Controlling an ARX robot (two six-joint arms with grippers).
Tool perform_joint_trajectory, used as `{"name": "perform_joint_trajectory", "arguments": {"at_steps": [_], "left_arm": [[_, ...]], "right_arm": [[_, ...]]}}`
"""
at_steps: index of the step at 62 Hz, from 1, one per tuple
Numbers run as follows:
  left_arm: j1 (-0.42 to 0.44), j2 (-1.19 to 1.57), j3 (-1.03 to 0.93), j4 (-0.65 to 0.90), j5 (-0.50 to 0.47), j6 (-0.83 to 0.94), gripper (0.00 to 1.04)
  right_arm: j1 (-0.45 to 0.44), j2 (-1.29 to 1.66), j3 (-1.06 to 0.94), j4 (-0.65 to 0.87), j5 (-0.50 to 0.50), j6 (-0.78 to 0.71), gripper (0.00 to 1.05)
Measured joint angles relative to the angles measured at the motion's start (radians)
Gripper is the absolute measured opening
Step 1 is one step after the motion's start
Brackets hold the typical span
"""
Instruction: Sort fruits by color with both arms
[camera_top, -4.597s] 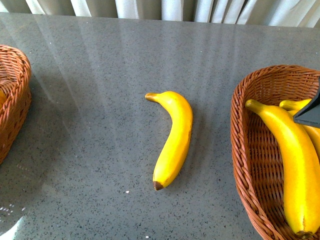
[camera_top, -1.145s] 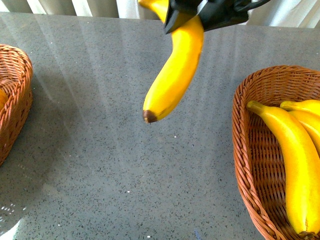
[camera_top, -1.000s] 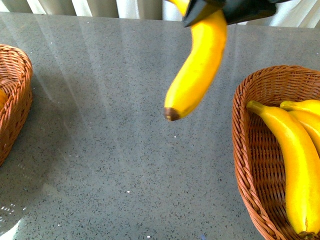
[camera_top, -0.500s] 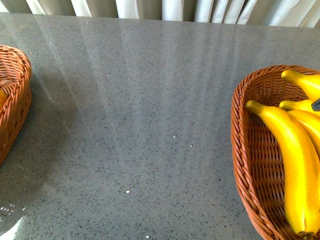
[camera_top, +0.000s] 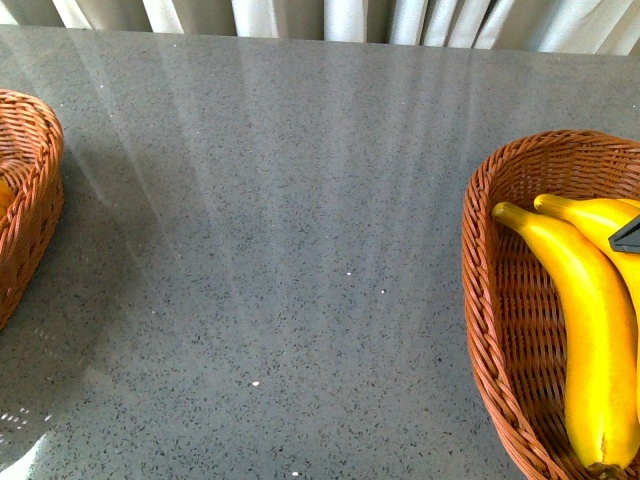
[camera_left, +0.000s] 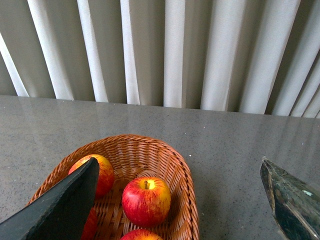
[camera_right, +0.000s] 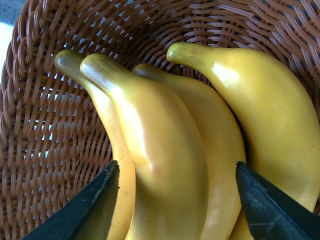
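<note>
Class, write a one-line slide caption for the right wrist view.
Open right gripper above four yellow bananas lying side by side in a wicker basket.

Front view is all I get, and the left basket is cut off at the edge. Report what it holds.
Observer: The left wrist view shows the left wicker basket holding at least three red apples.
Operator: Give me the left gripper's state.
Observer: The left gripper is open, with nothing between its fingers.
Operator: Now count the bananas for me.
Observer: The right wrist view shows four bananas lying side by side in the right wicker basket.
</note>
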Motion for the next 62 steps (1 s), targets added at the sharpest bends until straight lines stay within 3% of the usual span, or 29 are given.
{"name": "perform_joint_trajectory", "arguments": {"at_steps": [11, 28, 46, 50, 53, 54, 60, 62], "left_arm": [[0.0, 0.0, 0.0, 0.0, 0.0, 0.0, 0.96], [0.0, 0.0, 0.0, 0.0, 0.0, 0.0, 0.96], [0.0, 0.0, 0.0, 0.0, 0.0, 0.0, 0.96], [0.0, 0.0, 0.0, 0.0, 0.0, 0.0, 0.96], [0.0, 0.0, 0.0, 0.0, 0.0, 0.0, 0.96], [0.0, 0.0, 0.0, 0.0, 0.0, 0.0, 0.96], [0.0, 0.0, 0.0, 0.0, 0.0, 0.0, 0.96], [0.0, 0.0, 0.0, 0.0, 0.0, 0.0, 0.96]], "right_arm": [[-0.014, -0.036, -0.022, 0.003, -0.053, -0.004, 0.97], [-0.075, -0.316, -0.126, 0.065, -0.237, 0.011, 0.96], [-0.084, -0.372, -0.153, 0.074, -0.244, 0.033, 0.95], [-0.031, -0.389, -0.28, 0.41, -0.004, 0.077, 0.85], [-0.009, -0.4, -0.379, 0.632, 0.117, 0.09, 0.78], [0.002, -0.406, -0.447, 0.79, 0.172, 0.096, 0.73], [0.008, -0.465, -0.576, 1.158, 0.24, 0.113, 0.54], [0.009, -0.51, -0.59, 1.196, 0.243, 0.117, 0.45]]}}
